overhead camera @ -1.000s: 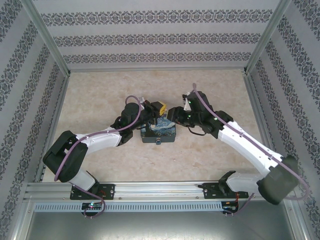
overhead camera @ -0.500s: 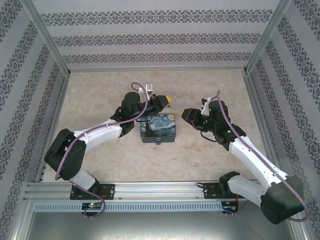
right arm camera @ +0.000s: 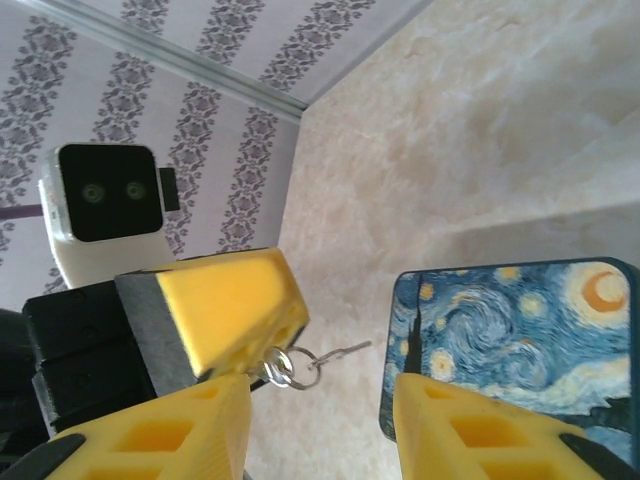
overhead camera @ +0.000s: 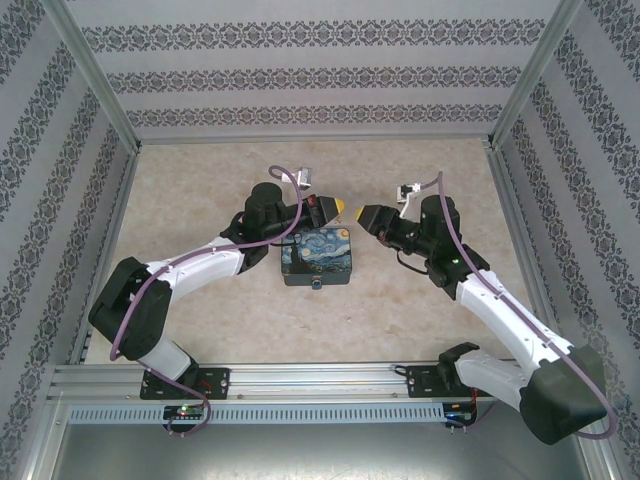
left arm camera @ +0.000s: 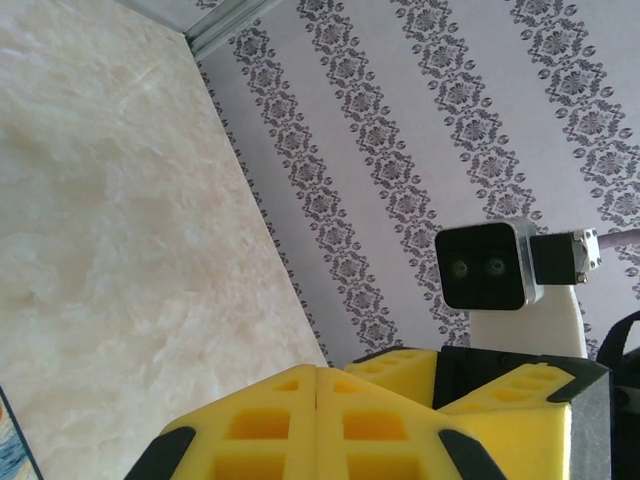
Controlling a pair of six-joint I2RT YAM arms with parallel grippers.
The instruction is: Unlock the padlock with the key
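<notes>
Above the table (overhead camera: 200,180), the left gripper (overhead camera: 338,207) and right gripper (overhead camera: 368,214) face each other tip to tip, just beyond the far edge of a box (overhead camera: 318,256) painted with a swirling night sky. The left gripper is clenched, its yellow fingers (left arm camera: 300,420) pressed flat together. In the right wrist view a small wire ring (right arm camera: 279,368) sticks out from its tip, and the key (right arm camera: 338,352), a thin dark sliver, hangs from the ring. The key points toward the box without touching it and sits well above the tabletop. The right gripper (right arm camera: 322,392) is released, with its fingers (right arm camera: 200,425) apart on either side of the key and touching nothing. The padlock (overhead camera: 317,284), a small blue piece, sits at the middle of the box's near edge. That puts it on the opposite side of the box from both grippers.
</notes>
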